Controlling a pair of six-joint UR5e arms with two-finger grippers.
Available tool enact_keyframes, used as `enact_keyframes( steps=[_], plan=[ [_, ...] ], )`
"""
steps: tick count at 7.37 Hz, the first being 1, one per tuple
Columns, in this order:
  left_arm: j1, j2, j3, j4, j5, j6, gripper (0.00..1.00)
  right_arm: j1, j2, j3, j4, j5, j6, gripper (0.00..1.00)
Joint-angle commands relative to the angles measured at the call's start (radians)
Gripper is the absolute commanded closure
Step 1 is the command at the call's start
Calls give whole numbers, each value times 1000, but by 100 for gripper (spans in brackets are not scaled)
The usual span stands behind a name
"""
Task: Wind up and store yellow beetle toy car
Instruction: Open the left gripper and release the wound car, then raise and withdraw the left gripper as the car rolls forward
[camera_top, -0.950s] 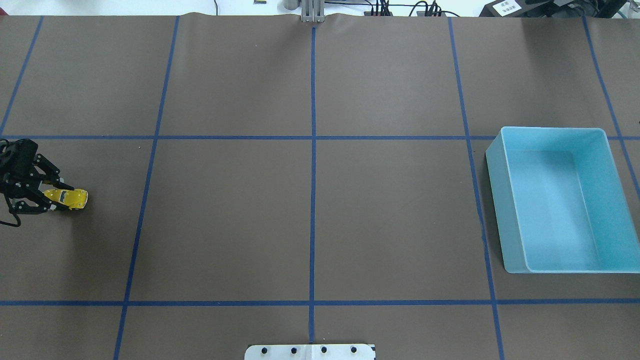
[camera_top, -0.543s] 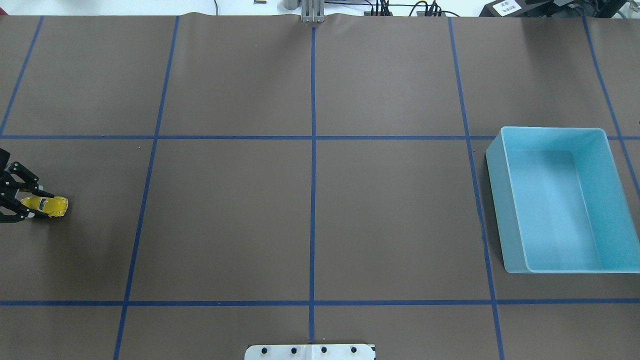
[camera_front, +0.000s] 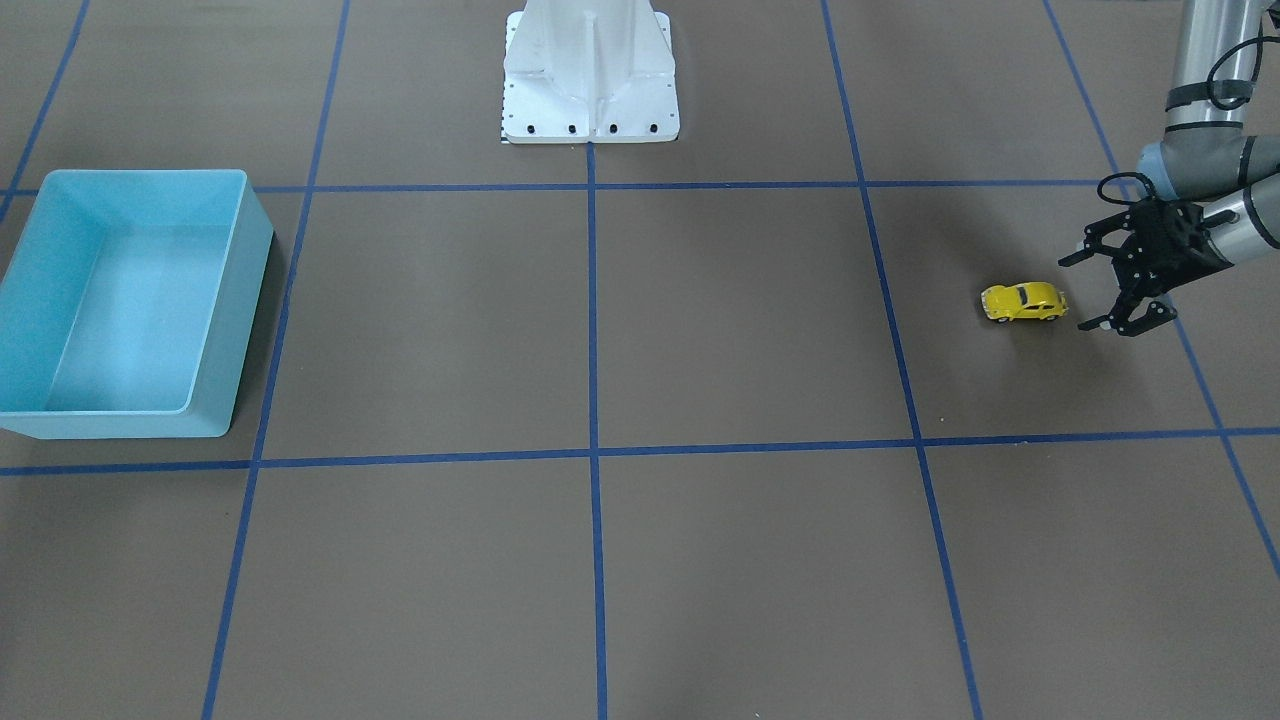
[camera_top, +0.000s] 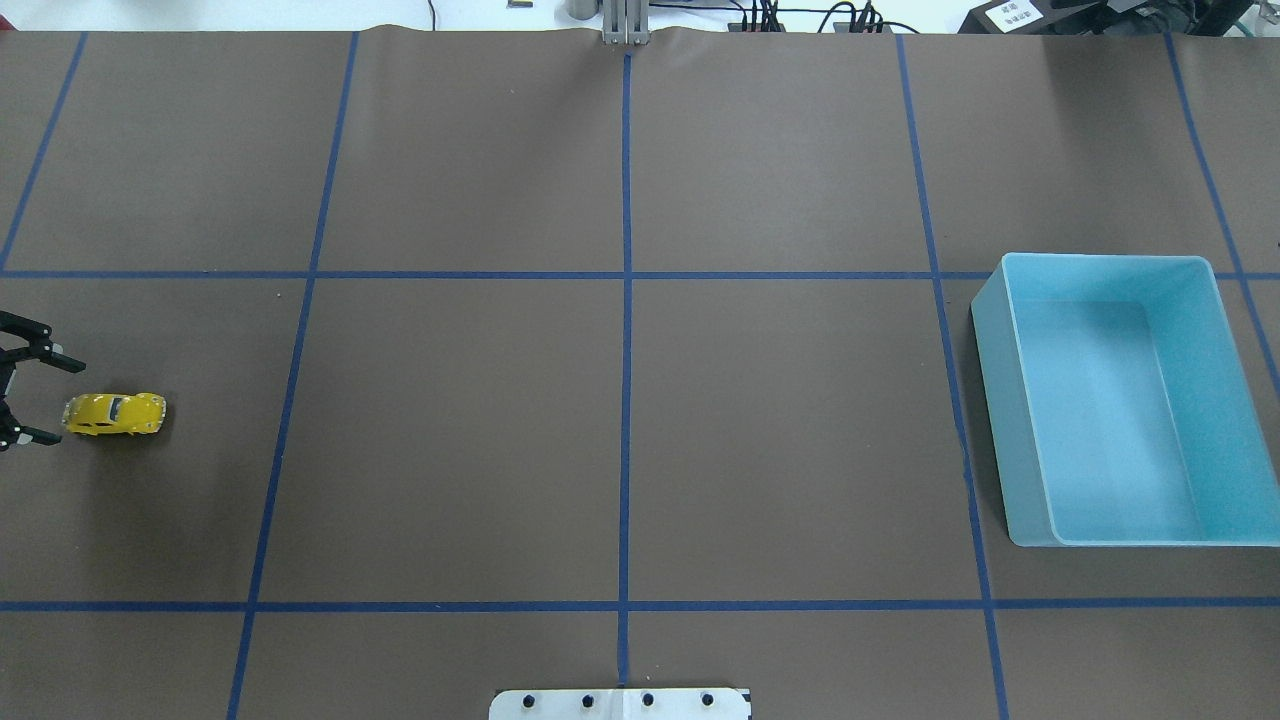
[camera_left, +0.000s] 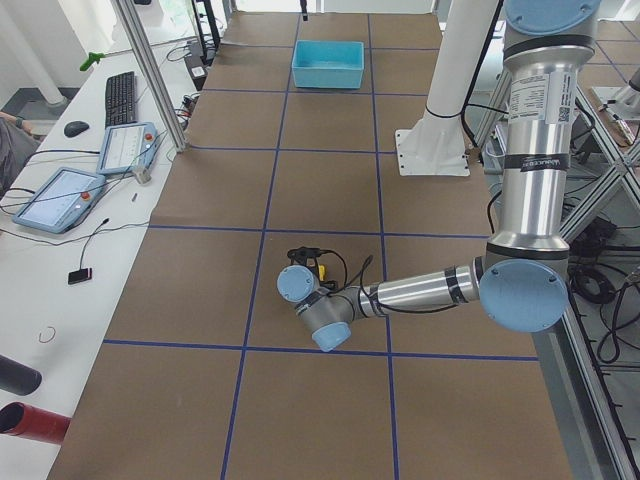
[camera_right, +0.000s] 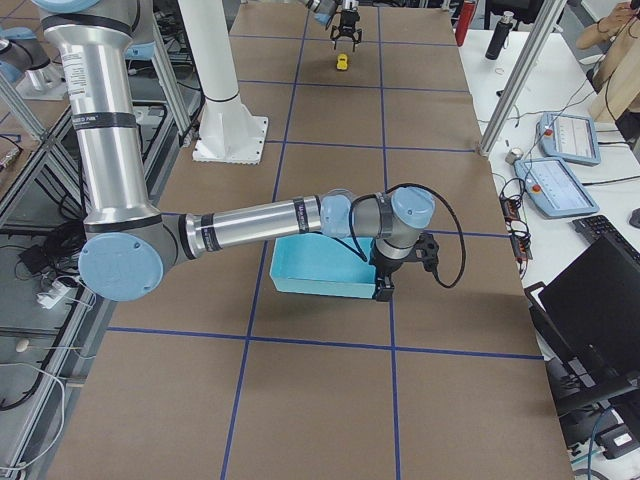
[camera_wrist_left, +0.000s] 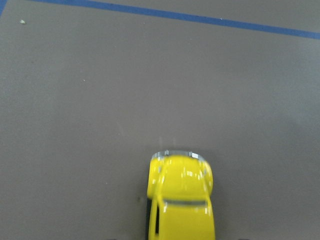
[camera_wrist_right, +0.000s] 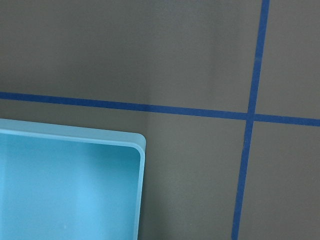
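Now the yellow beetle toy car (camera_front: 1023, 302) stands on the surface (camera_front: 700, 330) just before the left hand (camera_front: 1078, 293), which is open and does not touch it.

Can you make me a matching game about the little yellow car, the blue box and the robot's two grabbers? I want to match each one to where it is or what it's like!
Things:
1. yellow beetle toy car
2. light blue bin
3. left gripper
4. right gripper

Descriptions:
A. nothing inside it
B. fingers spread wide, just behind the car
C. standing on its wheels on the table, not held
D. hanging close to a corner of the bin

Pairs: 1-C, 2-A, 3-B, 4-D
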Motion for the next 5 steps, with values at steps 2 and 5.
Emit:
enact_keyframes(
  steps=[2, 5],
  plan=[
    [-6, -1, -1, -1, -7, 0, 0, 0, 0, -1, 0, 0, 0, 1],
    [-38, -9, -31, 23, -1, -34, 0, 0, 0, -1, 0, 0, 0, 1]
  ],
)
